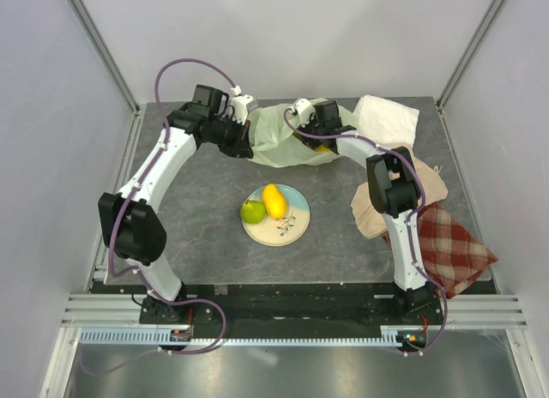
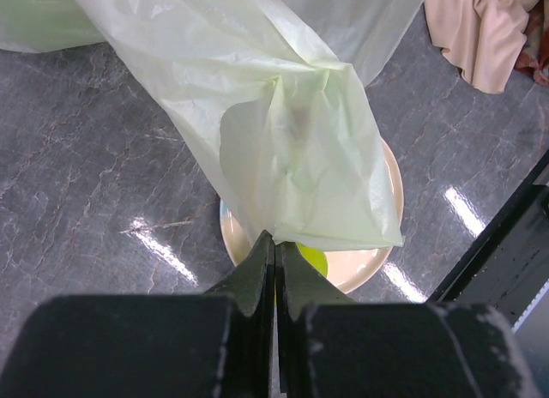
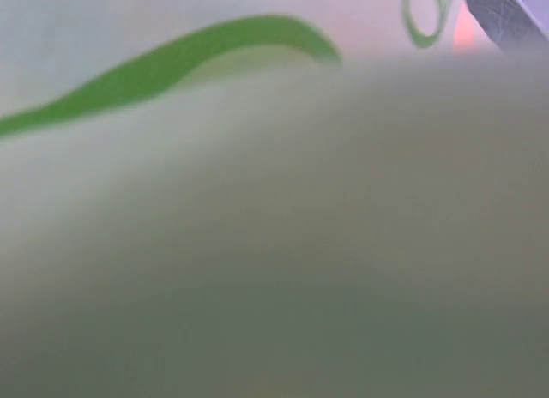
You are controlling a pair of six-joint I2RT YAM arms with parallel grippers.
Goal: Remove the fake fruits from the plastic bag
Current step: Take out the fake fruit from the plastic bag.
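**At the far side of the counter: bag being held, two fruits lying on the plate**

Left end effector (image 2: 274, 254): its jaws are sitting pressed together on a fold of the plastic bag (image 2: 287, 132), with no gap showing between them. The pale-green film is hanging from that pinch. In the left wrist view it is covering part of the plate (image 2: 388, 211).

Right end effector (image 1: 316, 130): it is sitting at the bag's open mouth, on the right side. Its fingers are lying hidden under the film, and its own camera is showing only blurred green film against the lens. Whether the jaws are standing wide or narrow cannot be told. A small yellow object (image 1: 320, 147) is showing just below it at the mouth; its kind cannot be told.

The bag is lying bunched at the far middle of the counter (image 1: 206, 209), between the two end effectors. Nearer the arm bases, the round plate is carrying a green apple (image 1: 252, 212) and a yellow mango (image 1: 273, 201), touching side by side.

On the right, a white cloth (image 1: 388, 119) is lying just beside the bag. A beige cloth (image 1: 429, 185) is lying under the right arm, and a plaid cloth (image 1: 453, 248) is lying nearer the front edge.
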